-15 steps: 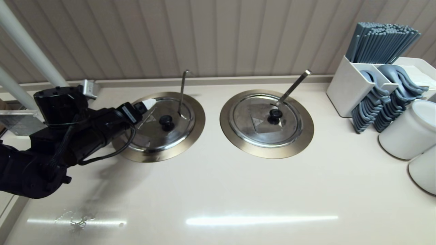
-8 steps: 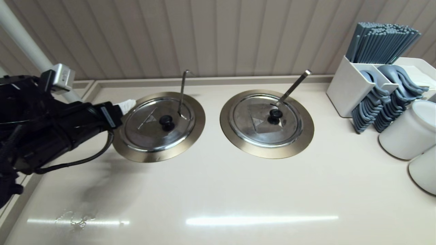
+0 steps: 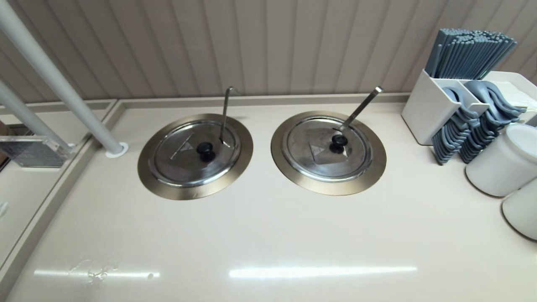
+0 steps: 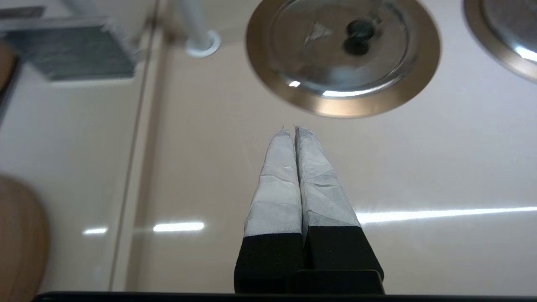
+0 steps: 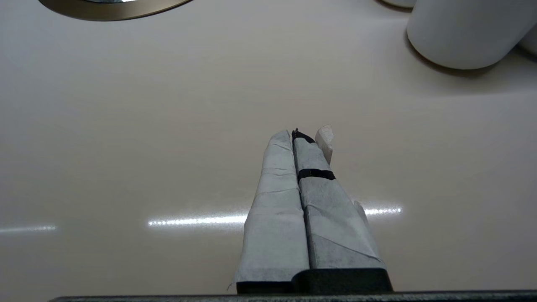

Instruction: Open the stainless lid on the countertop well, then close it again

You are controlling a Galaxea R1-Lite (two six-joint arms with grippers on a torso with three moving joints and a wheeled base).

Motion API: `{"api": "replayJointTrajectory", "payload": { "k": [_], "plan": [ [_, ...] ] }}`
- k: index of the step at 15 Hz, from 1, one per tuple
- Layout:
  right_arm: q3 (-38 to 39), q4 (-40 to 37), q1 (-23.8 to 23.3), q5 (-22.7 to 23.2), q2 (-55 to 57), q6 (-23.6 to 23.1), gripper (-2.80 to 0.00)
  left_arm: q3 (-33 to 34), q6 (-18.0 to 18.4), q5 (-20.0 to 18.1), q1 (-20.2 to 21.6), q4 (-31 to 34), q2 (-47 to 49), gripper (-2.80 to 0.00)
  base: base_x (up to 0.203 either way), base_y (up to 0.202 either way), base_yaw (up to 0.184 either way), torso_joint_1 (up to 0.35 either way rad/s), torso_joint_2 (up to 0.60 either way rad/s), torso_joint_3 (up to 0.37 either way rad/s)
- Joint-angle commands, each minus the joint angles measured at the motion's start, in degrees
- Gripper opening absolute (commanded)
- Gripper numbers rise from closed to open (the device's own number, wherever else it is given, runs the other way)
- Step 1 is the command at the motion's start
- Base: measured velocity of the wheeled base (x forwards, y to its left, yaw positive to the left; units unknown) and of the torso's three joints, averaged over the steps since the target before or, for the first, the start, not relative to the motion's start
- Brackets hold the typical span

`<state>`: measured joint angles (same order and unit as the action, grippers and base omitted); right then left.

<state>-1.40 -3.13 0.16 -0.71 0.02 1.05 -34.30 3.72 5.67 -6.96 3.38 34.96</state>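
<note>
Gone from the head view is the left arm, which a second ago reached across the left rim of the well; the left part of the frame now shows bare table, its raised edge, pale poles and a clear box-like stand. Nothing else has shifted.

The round shiny stainless lid (image 3: pixel 195 153) with its black knob (image 3: pixel 205 150) sits closed and flat in the round countertop well with the wide bronze-toned rim ring (image 3: pixel 156 182), left of centre. A thin hook-ended ladle handle (image 3: pixel 225 110) stands up through the notch at the lid's far edge. Just to the right, apart from it, lies a second steel lid with a dull grey patch (image 3: pixel 327 149), with a straight flat ladle handle (image 3: pixel 361 108) leaning toward the upper right.

At the right edge stand a white caddy of grey chopsticks and spoons (image 3: pixel 432 107) and two white cylindrical containers (image 3: pixel 501 165). A pale pole (image 3: pixel 63 86) meets the table at the upper left, near the well's rim. The whole lower half of the beige table (image 3: pixel 268 235) is open room.

In the left wrist view the left gripper (image 4: pixel 289 129) hovers over bare table short of the well's near rim, its taped jaws pressed together on nothing. In the right wrist view the right gripper (image 5: pixel 293 134) hangs over open table, jaws pressed together too.
</note>
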Motion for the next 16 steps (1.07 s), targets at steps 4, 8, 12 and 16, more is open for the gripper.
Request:
{"api": "replayJointTrajectory", "payload": {
  "k": [4, 8, 12, 16],
  "plan": [
    [0.0, 0.0, 0.0, -0.1, 0.0, 0.0, -2.80, 14.2, 2.9, 7.1, 2.3, 10.4, -18.6, -2.80, 0.000, 0.000, 0.000, 0.000, 0.00, 0.000],
    [0.0, 0.0, 0.0, 0.0, 0.0, -0.1, -2.80, 14.3, 18.0, 12.8, 5.6, -3.1, -20.2, -2.80, 0.000, 0.000, 0.000, 0.000, 0.00, 0.000],
    [0.0, 0.0, 0.0, 0.0, 0.0, -0.1, -2.80, 11.4, 19.0, 16.9, 8.9, -1.8, -23.7, -2.80, 0.000, 0.000, 0.000, 0.000, 0.00, 0.000],
    [0.0, 0.0, 0.0, 0.0, 0.0, -0.2, -2.80, 16.9, 18.4, 8.5, 7.7, 1.2, -32.7, -2.80, 0.000, 0.000, 0.000, 0.000, 0.00, 0.000]
  ]
}}
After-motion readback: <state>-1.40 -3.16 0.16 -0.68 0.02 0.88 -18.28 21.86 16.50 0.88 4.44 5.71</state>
